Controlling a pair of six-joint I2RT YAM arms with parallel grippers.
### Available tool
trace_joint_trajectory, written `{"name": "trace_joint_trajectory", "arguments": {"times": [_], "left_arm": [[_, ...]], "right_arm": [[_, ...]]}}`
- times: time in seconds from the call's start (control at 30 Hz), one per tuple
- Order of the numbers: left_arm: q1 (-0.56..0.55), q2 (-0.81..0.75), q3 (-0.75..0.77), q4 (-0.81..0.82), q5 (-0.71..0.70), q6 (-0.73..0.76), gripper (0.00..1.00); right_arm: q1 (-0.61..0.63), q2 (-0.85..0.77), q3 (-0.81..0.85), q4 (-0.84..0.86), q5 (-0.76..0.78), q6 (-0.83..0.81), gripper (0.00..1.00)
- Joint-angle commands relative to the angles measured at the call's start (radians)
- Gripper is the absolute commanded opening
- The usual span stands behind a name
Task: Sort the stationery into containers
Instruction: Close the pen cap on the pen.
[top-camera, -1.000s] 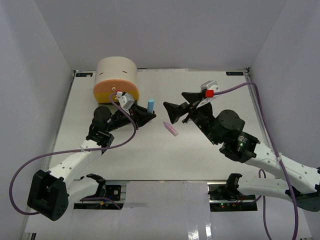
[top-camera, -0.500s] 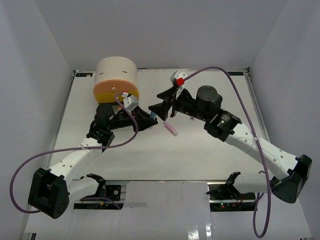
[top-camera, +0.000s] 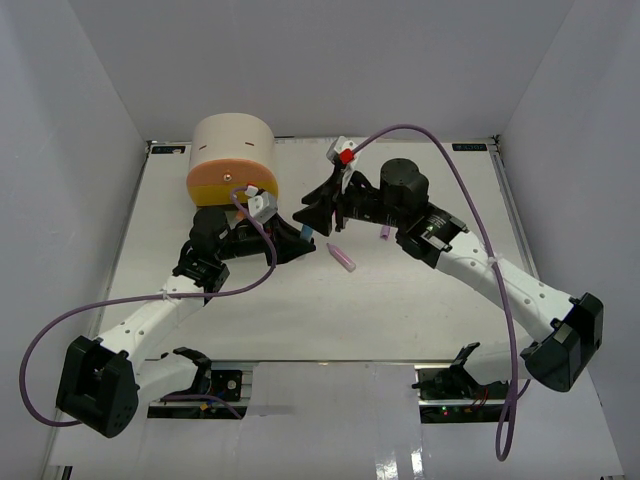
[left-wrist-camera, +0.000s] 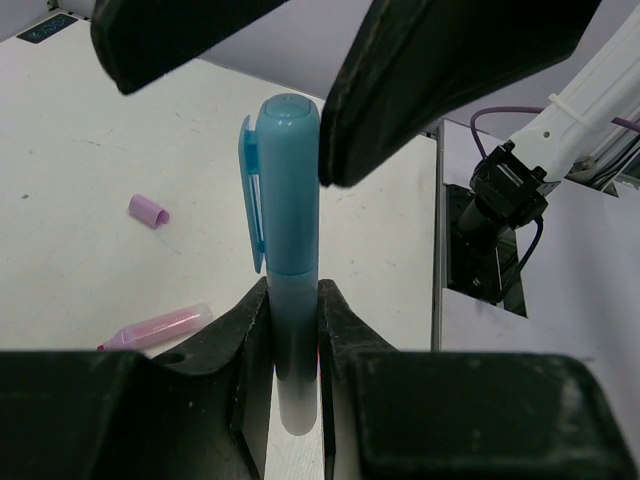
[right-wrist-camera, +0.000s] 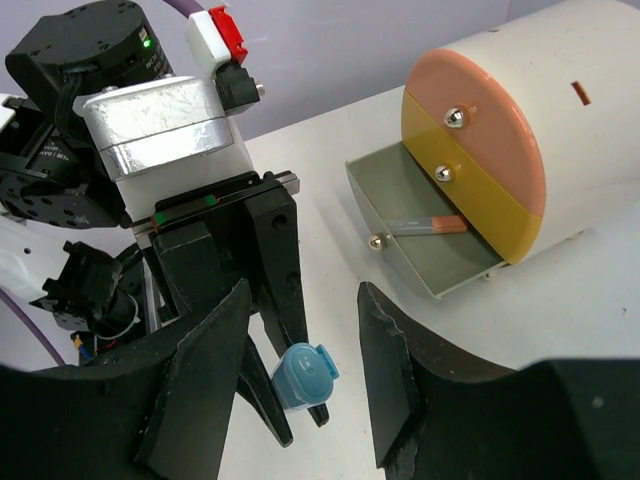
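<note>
My left gripper is shut on a blue marker and holds it upright; it shows in the top view right of the cabinet. My right gripper is open, its jaws on either side of the blue marker's cap, not touching it; in the top view it hangs just over the left gripper. The beige cabinet has orange and yellow drawers shut. The grey-green drawer is pulled open with an orange-tipped pen inside.
A pink marker lies on the table in front of both grippers, also in the left wrist view. A small purple cap lies to its right, and shows in the left wrist view too. White walls enclose the table.
My right arm has swung left and its open jaws have come over the blue marker. The left gripper with the marker has stayed about where it was.
</note>
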Motion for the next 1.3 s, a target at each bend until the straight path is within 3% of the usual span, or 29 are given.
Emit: {"name": "trace_joint_trajectory", "arguments": {"times": [0.0,0.87,0.97,1.17,1.27], "left_arm": [[0.004,-0.027,0.038,0.007,0.03,0.016,0.0],[0.004,-0.029,-0.001,0.11,0.075,-0.026,0.0],[0.004,-0.029,-0.004,0.122,0.078,-0.034,0.0],[0.004,-0.021,-0.01,0.166,0.096,-0.057,0.0],[0.004,-0.012,-0.009,0.208,0.101,-0.081,0.0]], "right_arm": [[-0.004,0.006,0.043,0.012,-0.064,0.014,0.53],[-0.005,0.038,-0.024,0.084,-0.128,0.04,0.41],[-0.007,0.038,-0.029,0.089,-0.136,0.043,0.34],[-0.007,0.041,-0.049,0.101,-0.15,0.049,0.11],[-0.005,0.042,-0.056,0.099,-0.159,0.048,0.08]]}}
